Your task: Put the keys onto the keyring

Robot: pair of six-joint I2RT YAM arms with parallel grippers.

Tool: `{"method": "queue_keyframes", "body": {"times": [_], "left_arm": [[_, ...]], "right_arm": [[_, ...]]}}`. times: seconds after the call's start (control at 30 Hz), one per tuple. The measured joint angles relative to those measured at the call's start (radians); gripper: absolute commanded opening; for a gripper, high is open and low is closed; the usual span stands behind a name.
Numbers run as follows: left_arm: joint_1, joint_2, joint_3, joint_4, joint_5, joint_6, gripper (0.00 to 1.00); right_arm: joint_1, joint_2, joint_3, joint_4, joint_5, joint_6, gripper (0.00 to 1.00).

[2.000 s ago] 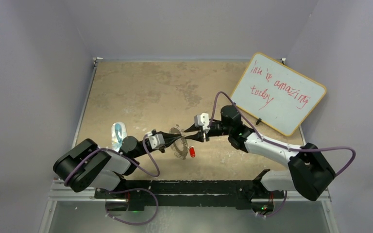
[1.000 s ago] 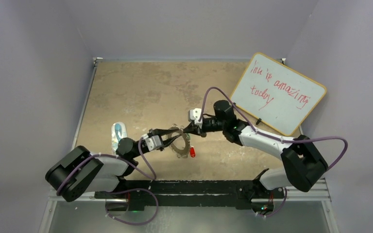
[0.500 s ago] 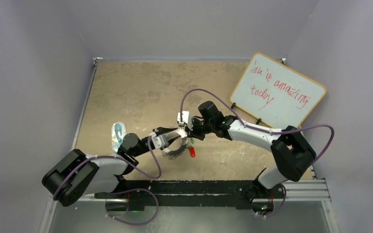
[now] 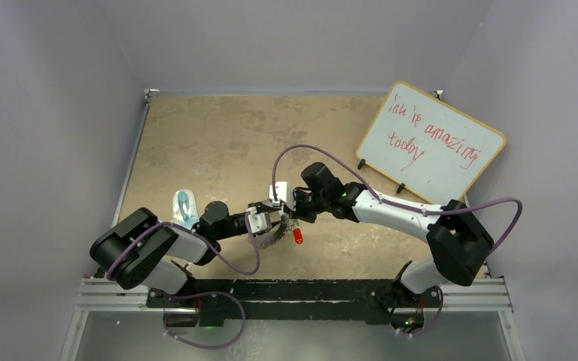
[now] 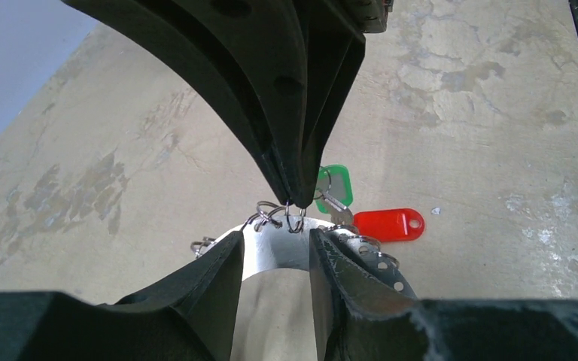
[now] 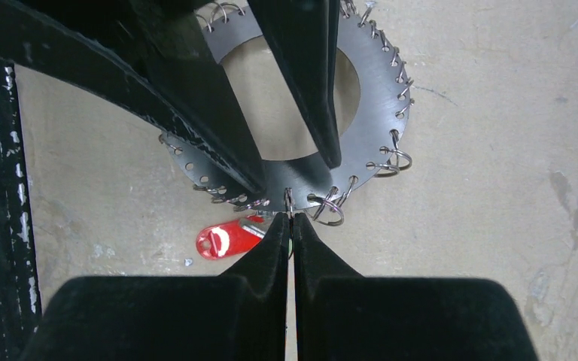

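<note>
From above, the two arms reach in from either side and meet low over the desk (image 4: 218,135), towards its near edge. The left gripper (image 4: 269,222) and the right gripper (image 4: 292,219) face each other tip to tip above the keyring (image 4: 273,239). The red key (image 4: 298,236) lies just beside the ring on its right, clear of both grippers. A clear bluish object (image 4: 184,207) sits by the left arm, and a whiteboard (image 4: 430,143) leans at the far right. In the left wrist view the left gripper is open. Its fingers (image 5: 196,289) stand apart with a stretch of the ring's flat band showing in the gap; whether they touch the metal cannot be told. Opposite, the right gripper narrows to a closed point, its tips on a small wire loop (image 5: 295,218) at the ring's rim. The green key (image 5: 336,184) lies just behind those tips, with the red key beside it, both at the ring's outer edge. In the right wrist view the right gripper's fingers (image 6: 196,316) are pressed together with the loop at their tips. The left gripper's two fingers cross the ring's open centre and end over the near band. The red key lies just outside the rim.
</note>
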Motion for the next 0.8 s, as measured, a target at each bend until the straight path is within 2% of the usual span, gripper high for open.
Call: {"method": "queue_keyframes", "body": {"times": [0.13,0.4,0.8], "left_arm": [[-0.009,0.027,0.026,0.004,0.019,0.006,0.22],[-0.018,0.051,0.046,0.019,0.042,0.015,0.11],[-0.04,0.059,0.079,-0.056,0.038,0.058,0.11]], "right_arm": [[0.001,-0.011,0.0,0.001,-0.005,-0.008,0.0],[0.001,-0.011,0.0,0.0,-0.006,-0.012,0.0],[0.003,-0.011,0.0,-0.014,0.001,-0.016,0.0]]}}
